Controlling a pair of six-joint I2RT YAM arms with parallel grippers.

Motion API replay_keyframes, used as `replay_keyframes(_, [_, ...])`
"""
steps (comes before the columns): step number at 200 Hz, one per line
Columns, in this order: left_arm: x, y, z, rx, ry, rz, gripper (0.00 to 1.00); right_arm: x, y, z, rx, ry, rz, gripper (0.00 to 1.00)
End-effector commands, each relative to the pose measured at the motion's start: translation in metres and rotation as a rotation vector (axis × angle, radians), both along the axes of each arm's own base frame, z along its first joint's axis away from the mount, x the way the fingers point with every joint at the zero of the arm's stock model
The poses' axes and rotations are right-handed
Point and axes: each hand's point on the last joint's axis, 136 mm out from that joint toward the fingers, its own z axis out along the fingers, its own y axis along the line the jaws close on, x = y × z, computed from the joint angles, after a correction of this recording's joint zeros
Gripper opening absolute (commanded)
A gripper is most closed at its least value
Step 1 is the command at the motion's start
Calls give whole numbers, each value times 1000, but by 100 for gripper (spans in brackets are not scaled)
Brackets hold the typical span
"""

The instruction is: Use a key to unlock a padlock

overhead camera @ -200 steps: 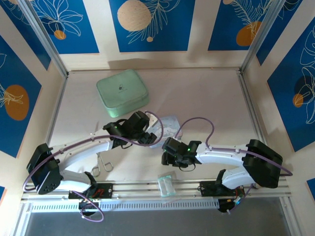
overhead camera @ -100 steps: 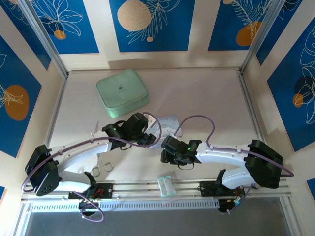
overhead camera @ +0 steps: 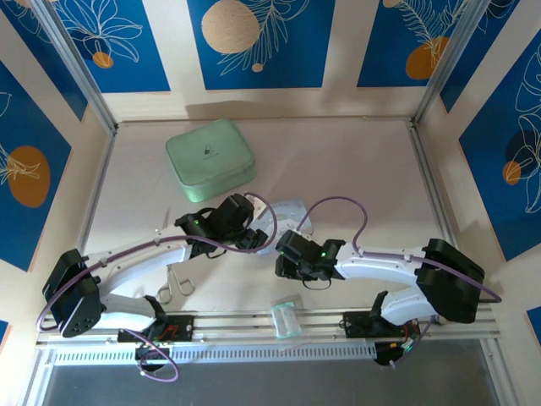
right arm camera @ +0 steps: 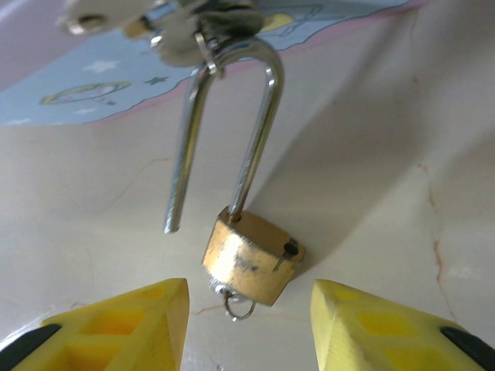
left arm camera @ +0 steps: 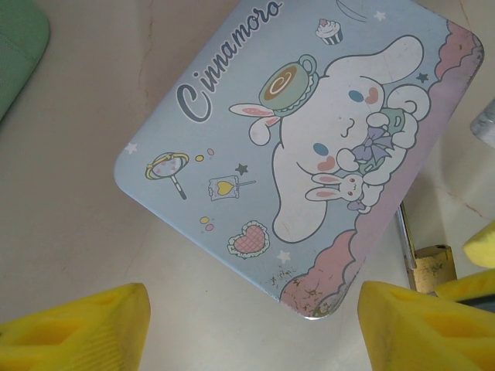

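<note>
One pale tabletop (overhead camera: 363, 161) is carrying everything here. The left arm (overhead camera: 144, 254) and right arm (overhead camera: 380, 266) are both reaching in toward its middle, tips nearly meeting. The mint green case (overhead camera: 210, 158) is sitting well back on the left. The light blue cartoon box (left arm camera: 309, 131) is lying flat just ahead of the left claw (left arm camera: 247, 332), whose yellow fingers are spread wide with nothing between them. A clear plastic bag (overhead camera: 286, 317) is lying at the near edge, between the arm bases.

The padlock (right arm camera: 254, 259) is lying on the tabletop just beside the box's corner, right in front of the right claw (right arm camera: 247, 332). That claw is gaping too, not touching it as far as I'm seeing. The shackle (right arm camera: 232, 116) is looking popped, with one leg sitting free of the brass body. The key (right arm camera: 182, 46) is sitting in the bottom of the brass body, I think, with the box's silvery latch at the top of the shackle loop, too blurry to sort out.
</note>
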Motion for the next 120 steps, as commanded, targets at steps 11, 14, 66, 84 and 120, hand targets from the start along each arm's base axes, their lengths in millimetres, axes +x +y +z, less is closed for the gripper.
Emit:
replay_keyframes(11, [3, 4, 3, -19, -14, 24, 71, 1, 0, -11, -15, 8, 5, 43])
replay_keyframes(14, [3, 4, 3, -19, -15, 24, 71, 1, 0, -11, -15, 9, 6, 43])
replay_keyframes(66, [4, 6, -2, -3, -12, 26, 71, 2, 4, -20, -33, 19, 13, 38])
replay_keyframes(84, [4, 6, -2, -1, -13, 27, 71, -3, 1, -29, -54, 43, 7, 36])
replay_keyframes(120, [3, 5, -4, 6, -8, 18, 71, -9, -6, -37, -66, 53, -9, 30])
